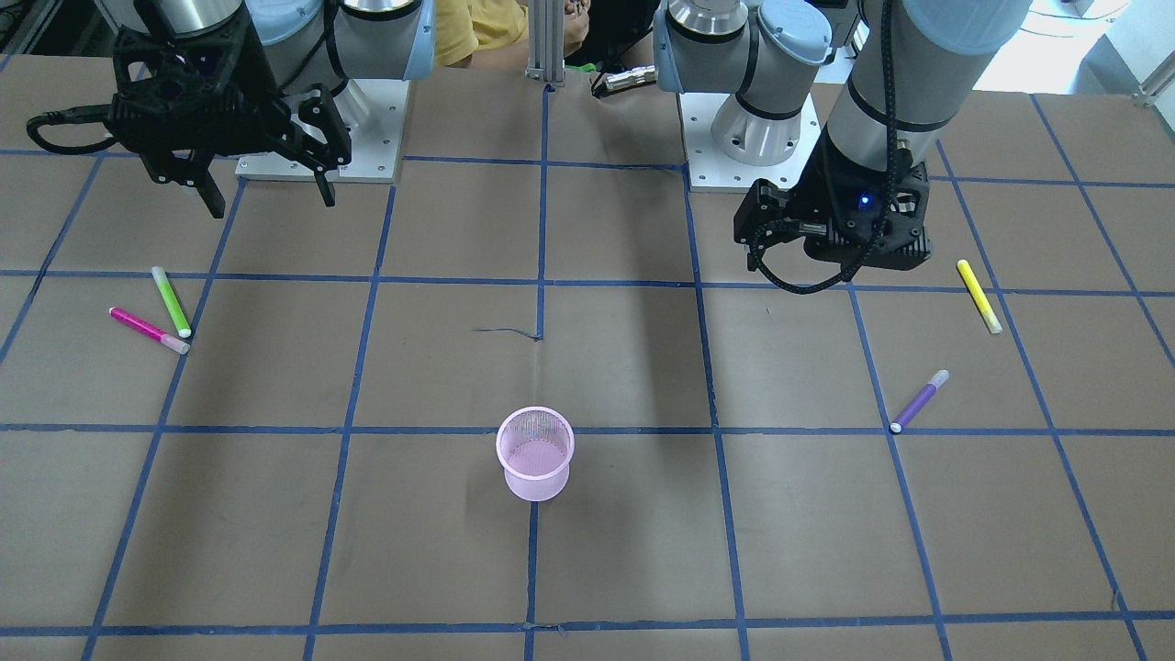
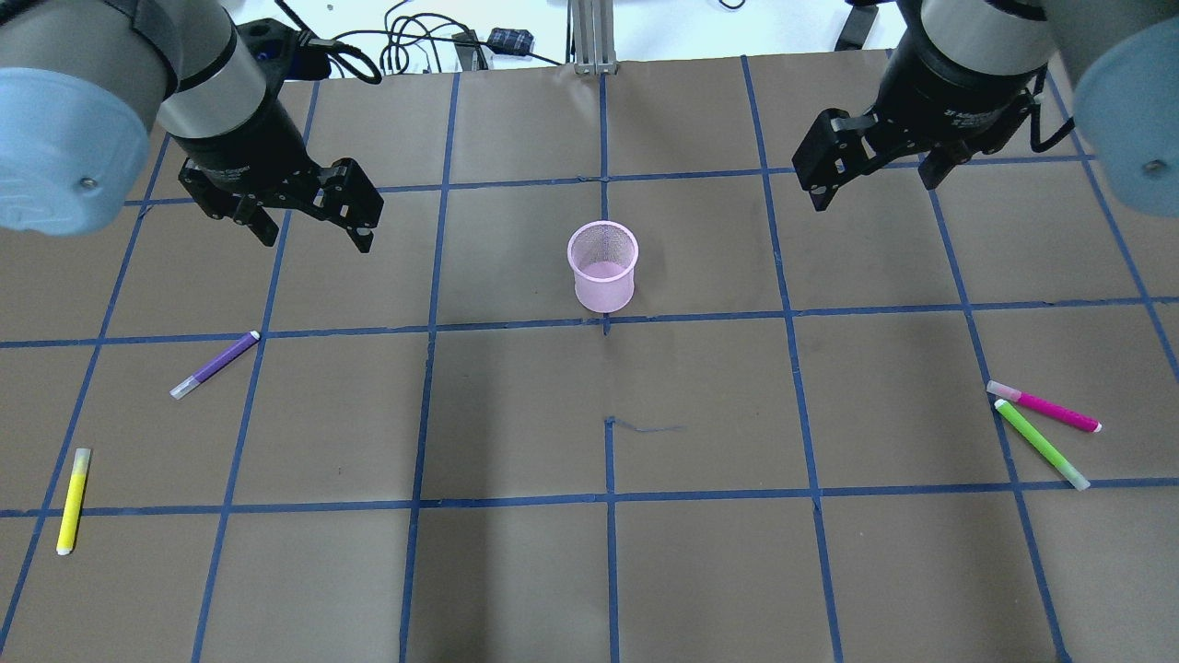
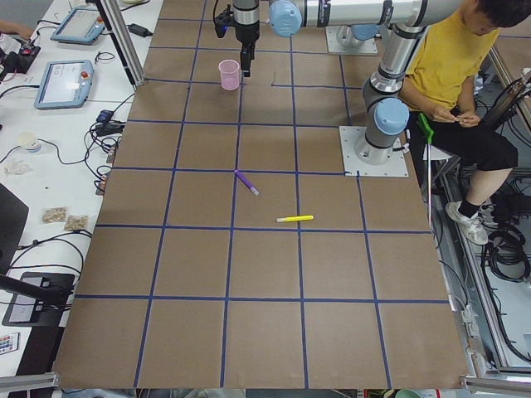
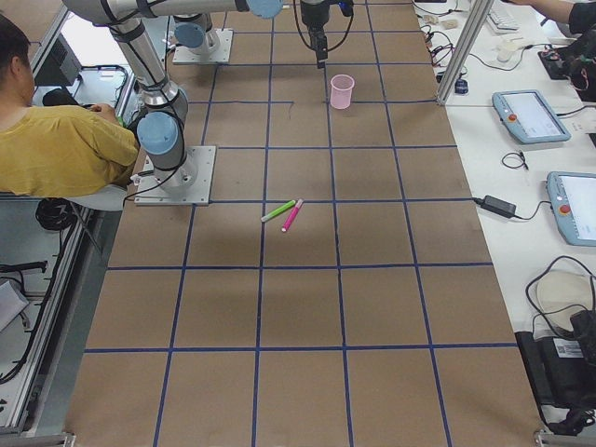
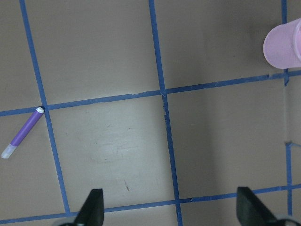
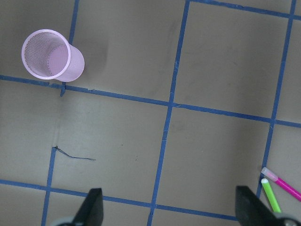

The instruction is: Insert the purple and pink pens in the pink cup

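Observation:
The pink mesh cup [image 2: 603,267] stands upright and empty near the table's middle. The purple pen [image 2: 215,365] lies on the robot's left side, also in the left wrist view [image 5: 22,133]. The pink pen [image 2: 1045,406] lies on the right side, its capped end touching a green pen [image 2: 1041,444]. My left gripper [image 2: 315,235] hovers open and empty above the table between the purple pen and the cup. My right gripper [image 2: 873,189] hovers open and empty to the right of the cup, far from the pink pen.
A yellow pen [image 2: 74,500] lies on the table's left side. Blue tape lines divide the brown table [image 2: 516,552] into squares. A seated person in a yellow shirt [image 3: 452,58] is behind the arm bases.

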Controlling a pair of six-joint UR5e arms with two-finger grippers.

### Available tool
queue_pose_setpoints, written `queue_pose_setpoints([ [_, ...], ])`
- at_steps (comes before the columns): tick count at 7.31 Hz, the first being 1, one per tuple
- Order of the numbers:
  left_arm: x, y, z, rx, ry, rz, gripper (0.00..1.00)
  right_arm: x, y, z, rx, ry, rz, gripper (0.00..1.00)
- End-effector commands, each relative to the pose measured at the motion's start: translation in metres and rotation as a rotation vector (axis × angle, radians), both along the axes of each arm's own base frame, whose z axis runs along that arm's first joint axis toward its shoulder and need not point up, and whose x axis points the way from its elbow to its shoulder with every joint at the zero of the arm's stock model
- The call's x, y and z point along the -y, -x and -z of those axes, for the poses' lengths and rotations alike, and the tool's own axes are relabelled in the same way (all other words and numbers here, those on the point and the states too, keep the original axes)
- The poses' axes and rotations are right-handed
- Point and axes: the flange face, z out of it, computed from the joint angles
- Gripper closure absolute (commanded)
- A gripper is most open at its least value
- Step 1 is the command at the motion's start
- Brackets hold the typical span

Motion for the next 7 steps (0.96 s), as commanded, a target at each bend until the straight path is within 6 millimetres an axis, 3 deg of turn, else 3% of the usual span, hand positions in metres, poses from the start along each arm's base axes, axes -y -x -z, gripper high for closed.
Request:
queue_pose_setpoints([
  [1,0.000,0.000,-0.001,-0.001,0.001,0.001,0.00,-0.001,0.000,0.001,-0.004,-0.003,-0.003,0.00],
  [5,0.000,0.000,0.001,-0.001,-0.002,0.001,0.00,-0.004,0.003,-0.007,-0.013,0.002,-0.013,0.00],
  [7,0.000,0.000,0.000,-0.001,0.000,0.001,0.00,-0.021,0.005,-0.009,-0.017,-0.067,-0.011,0.00],
])
